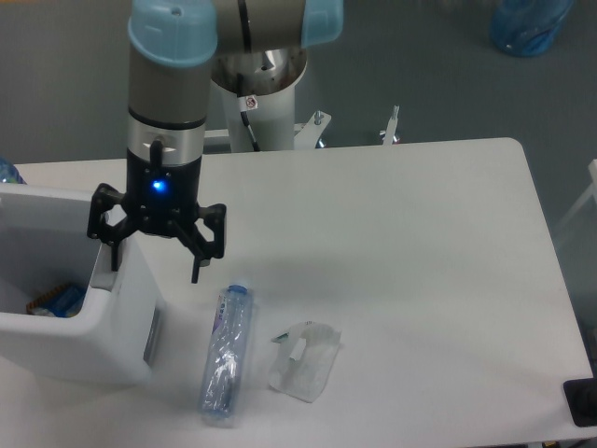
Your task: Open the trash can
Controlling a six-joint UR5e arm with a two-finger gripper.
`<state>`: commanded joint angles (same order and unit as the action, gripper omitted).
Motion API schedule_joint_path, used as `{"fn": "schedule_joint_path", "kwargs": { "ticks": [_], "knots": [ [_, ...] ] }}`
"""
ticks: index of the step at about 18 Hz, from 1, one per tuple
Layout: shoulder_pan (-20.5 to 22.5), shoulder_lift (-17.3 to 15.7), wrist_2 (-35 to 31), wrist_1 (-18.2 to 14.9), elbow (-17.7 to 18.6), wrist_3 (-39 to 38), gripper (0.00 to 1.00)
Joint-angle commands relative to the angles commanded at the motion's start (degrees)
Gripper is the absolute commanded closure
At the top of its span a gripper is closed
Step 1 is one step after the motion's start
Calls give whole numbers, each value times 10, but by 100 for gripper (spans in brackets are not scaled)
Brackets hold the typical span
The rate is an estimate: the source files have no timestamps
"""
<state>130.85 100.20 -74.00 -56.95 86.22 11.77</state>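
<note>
The pincer [154, 271] hangs spread over the trash can [103, 336] rim, its lid raised.

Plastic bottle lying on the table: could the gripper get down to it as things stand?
Probably yes. The bottle lies uncovered beside the trash can, just below the open gripper, with nothing over it.

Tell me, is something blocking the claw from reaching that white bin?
Nothing visible does. The gripper hangs open right at the trash can, one finger over its grey tab. The bottle and wrapper lie off to the side.
</note>
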Motion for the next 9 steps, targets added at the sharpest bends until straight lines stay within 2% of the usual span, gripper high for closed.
{"fn": "schedule_joint_path", "kwargs": {
  "ticks": [4,6,9],
  "knots": [
    [42,10,-8,5,-18,37,0],
    [67,41,-22,6,-25,92,0],
    [98,68,-69,5,-17,168,0]
  ]
}}
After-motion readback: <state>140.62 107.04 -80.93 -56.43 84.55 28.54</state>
